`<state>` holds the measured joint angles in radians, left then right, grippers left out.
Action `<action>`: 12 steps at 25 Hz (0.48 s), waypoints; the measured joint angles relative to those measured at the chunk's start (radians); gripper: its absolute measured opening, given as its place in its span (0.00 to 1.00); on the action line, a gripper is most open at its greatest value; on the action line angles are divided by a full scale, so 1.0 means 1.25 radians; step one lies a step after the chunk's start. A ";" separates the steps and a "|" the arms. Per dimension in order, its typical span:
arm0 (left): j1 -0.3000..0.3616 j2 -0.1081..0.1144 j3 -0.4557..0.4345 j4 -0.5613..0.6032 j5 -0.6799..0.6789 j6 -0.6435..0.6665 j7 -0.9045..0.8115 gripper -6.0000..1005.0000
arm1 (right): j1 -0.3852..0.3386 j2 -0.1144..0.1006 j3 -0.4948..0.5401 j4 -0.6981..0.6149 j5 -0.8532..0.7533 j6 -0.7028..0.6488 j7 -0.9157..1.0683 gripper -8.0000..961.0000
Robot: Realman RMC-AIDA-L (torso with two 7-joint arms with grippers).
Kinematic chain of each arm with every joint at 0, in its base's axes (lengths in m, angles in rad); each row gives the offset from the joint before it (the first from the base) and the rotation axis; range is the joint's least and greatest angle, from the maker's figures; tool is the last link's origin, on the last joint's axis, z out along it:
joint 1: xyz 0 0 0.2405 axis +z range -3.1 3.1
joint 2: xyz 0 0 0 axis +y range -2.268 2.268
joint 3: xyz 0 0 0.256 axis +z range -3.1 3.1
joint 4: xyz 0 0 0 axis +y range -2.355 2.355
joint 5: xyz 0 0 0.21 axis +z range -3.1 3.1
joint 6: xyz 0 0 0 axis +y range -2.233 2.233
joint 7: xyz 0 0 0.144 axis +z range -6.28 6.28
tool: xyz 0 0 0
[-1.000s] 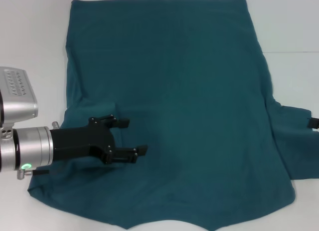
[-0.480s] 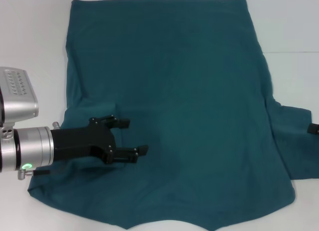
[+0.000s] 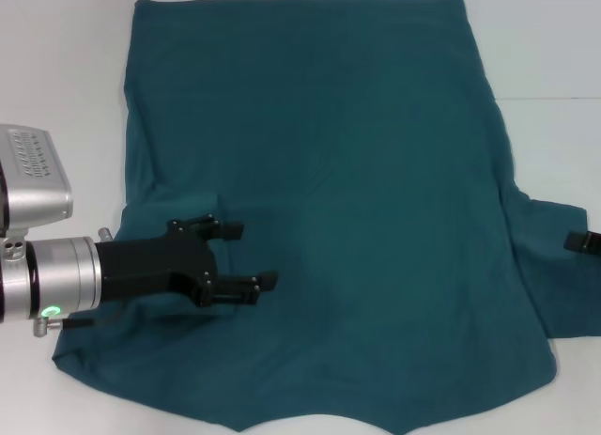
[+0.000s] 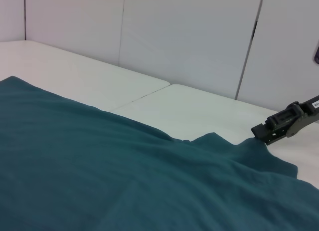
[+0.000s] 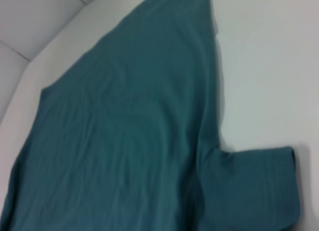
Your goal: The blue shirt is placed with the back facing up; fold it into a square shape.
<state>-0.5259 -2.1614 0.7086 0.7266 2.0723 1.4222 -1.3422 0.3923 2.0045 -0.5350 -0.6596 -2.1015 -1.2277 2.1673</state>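
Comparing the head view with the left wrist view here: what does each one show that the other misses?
Only the head view shows the left gripper, open above the blue shirt's left side, plus the shirt's whole outline on the white table. Of the two, only the left wrist view shows the white wall panels behind the table. Both show the shirt lying flat, plain side up, and the right gripper near its right sleeve.
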 joint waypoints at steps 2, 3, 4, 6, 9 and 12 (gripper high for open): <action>0.000 0.000 0.000 0.000 0.000 -0.001 0.000 0.93 | 0.000 0.005 0.010 0.000 0.007 0.001 -0.006 0.86; 0.000 0.000 0.000 0.000 0.000 -0.001 0.000 0.93 | 0.000 0.008 0.016 0.001 0.009 0.002 -0.008 0.83; 0.000 0.000 0.000 0.000 0.000 -0.001 0.000 0.93 | 0.000 0.010 0.022 0.001 0.010 0.003 -0.011 0.80; 0.000 0.000 0.000 -0.001 0.000 -0.002 0.000 0.93 | 0.000 0.015 0.036 0.002 0.015 0.003 -0.018 0.73; 0.000 0.000 0.000 -0.001 0.000 -0.003 0.000 0.93 | -0.001 0.022 0.058 0.015 0.034 0.002 -0.037 0.61; 0.000 0.000 0.000 -0.001 0.000 -0.003 0.000 0.93 | -0.001 0.020 0.070 0.043 0.049 0.001 -0.060 0.45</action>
<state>-0.5254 -2.1614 0.7086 0.7255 2.0723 1.4188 -1.3422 0.3914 2.0291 -0.4476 -0.6058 -2.0405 -1.2269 2.0929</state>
